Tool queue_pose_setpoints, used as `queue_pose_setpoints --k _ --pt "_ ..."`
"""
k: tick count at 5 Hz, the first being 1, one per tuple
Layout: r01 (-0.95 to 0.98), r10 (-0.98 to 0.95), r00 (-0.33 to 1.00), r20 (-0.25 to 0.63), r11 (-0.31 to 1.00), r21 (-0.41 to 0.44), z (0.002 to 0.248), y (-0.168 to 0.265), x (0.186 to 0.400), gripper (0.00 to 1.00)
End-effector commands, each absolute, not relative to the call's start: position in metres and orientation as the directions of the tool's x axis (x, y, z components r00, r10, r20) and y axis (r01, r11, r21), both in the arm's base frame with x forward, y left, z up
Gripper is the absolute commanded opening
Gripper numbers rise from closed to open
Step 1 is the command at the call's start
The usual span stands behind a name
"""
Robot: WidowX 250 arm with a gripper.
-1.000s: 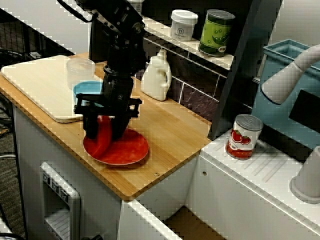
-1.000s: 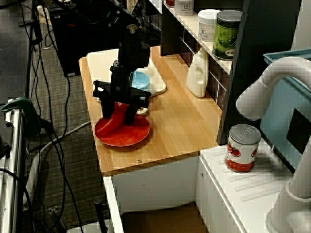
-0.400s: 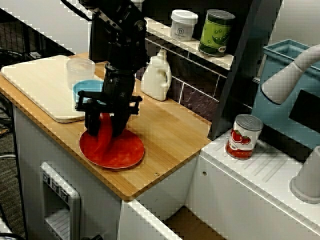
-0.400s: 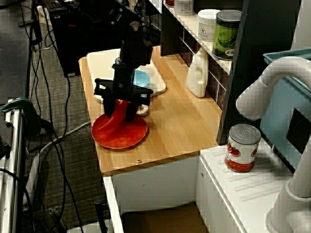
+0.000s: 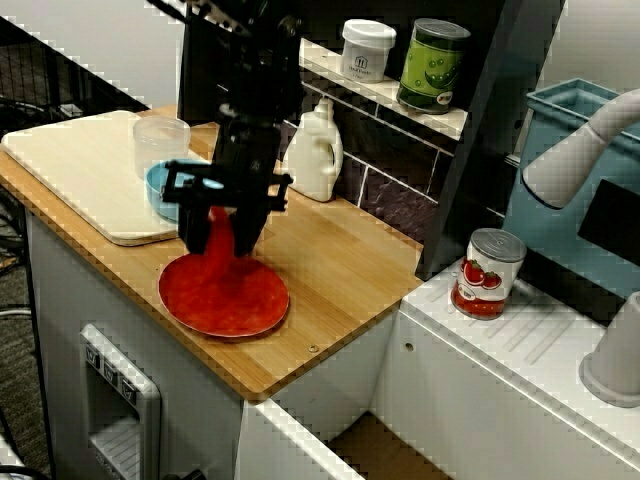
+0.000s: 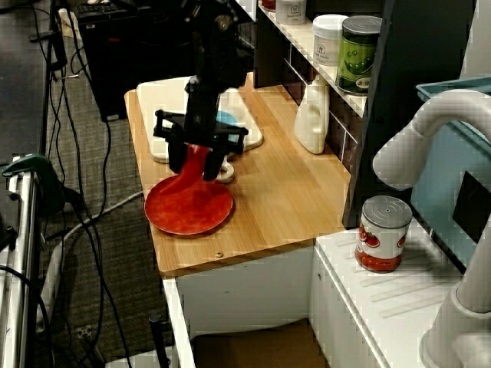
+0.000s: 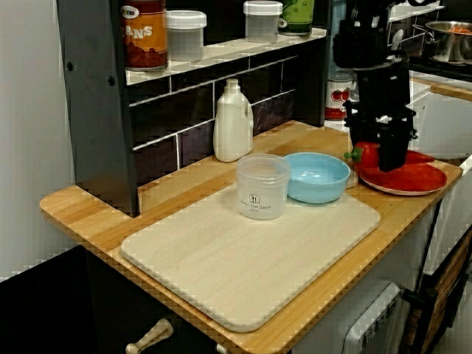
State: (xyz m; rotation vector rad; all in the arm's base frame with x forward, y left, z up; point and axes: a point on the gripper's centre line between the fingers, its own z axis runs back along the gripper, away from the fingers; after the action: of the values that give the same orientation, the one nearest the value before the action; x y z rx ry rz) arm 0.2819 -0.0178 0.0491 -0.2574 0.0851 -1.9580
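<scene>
Red pepper (image 5: 216, 252) is gripped tight in the pincer (image 5: 221, 232) and held right over the red plate (image 5: 245, 305), which is sat on the bench (image 5: 340, 250) near the blue bowl (image 7: 317, 177).

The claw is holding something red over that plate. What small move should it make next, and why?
Probably a short lift straight up. The gripper is shut on the red pepper, whose lower end hangs at or just above the red plate. The blue bowl sits close beside, so moving sideways at this height might drag the pepper or bump the bowl.
</scene>
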Motion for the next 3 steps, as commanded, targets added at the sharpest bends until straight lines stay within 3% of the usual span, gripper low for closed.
queue_pose_setpoints --k 1,3 --pt "0.916 -0.920 -0.367 0.139 -0.383 -0.115 0.085 -0.011 0.292 0.00" --pt "0.918 -0.919 -0.360 0.160 -0.379 -0.113 0.103 -0.010 0.292 0.00"
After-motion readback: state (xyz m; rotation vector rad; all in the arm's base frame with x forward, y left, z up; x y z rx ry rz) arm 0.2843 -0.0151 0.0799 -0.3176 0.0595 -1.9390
